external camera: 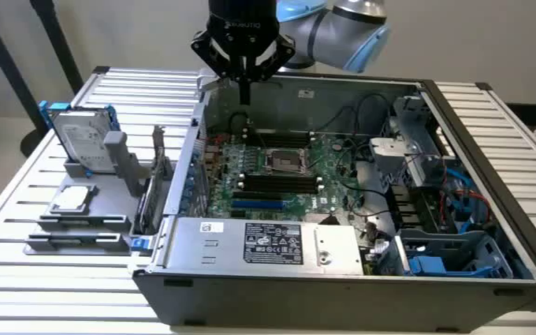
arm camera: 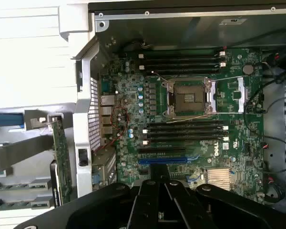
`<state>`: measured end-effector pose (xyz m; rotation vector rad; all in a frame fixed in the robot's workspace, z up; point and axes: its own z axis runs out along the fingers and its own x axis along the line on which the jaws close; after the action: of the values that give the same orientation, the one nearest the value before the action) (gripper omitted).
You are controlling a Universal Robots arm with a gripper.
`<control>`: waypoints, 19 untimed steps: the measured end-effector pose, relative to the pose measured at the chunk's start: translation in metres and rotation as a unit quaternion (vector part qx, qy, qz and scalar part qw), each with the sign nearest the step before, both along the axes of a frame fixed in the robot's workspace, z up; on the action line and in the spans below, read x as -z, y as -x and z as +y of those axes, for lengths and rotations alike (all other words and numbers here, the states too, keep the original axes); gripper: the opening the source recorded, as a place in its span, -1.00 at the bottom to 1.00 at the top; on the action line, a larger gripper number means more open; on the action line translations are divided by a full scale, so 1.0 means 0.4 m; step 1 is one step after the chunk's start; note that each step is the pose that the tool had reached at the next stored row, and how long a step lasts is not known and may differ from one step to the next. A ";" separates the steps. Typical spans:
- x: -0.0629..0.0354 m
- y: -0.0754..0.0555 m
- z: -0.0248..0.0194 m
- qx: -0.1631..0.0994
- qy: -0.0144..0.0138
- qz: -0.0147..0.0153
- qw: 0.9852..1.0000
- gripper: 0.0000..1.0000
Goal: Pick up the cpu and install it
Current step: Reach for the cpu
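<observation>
We look into the open computer case point(arm camera: 190, 24) and onto its green motherboard point(arm camera: 128, 90). The bare processor socket point(arm camera: 189, 98), ringed by a metal frame, lies between two banks of black memory slots point(arm camera: 181, 59). A blue expansion slot point(arm camera: 164, 161) runs near a small finned heatsink point(arm camera: 218, 175). The black gripper point(arm camera: 160, 193) sits nearest these two. Outside the case wall, a green card point(arm camera: 62, 157) stands upright by the white slatted table point(arm camera: 28, 57).
</observation>
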<state>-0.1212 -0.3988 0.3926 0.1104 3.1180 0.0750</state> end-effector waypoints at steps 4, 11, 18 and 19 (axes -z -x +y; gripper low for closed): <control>0.000 0.000 0.000 0.000 0.000 0.000 1.000 -0.79; 0.000 0.000 0.000 0.000 0.000 0.000 1.000 -0.79; 0.000 0.061 0.000 0.000 0.000 0.000 1.000 -0.79; 0.000 0.072 0.000 0.000 0.000 0.000 1.000 -0.79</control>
<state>-0.1502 -0.3988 0.3926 0.1104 3.1180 0.0749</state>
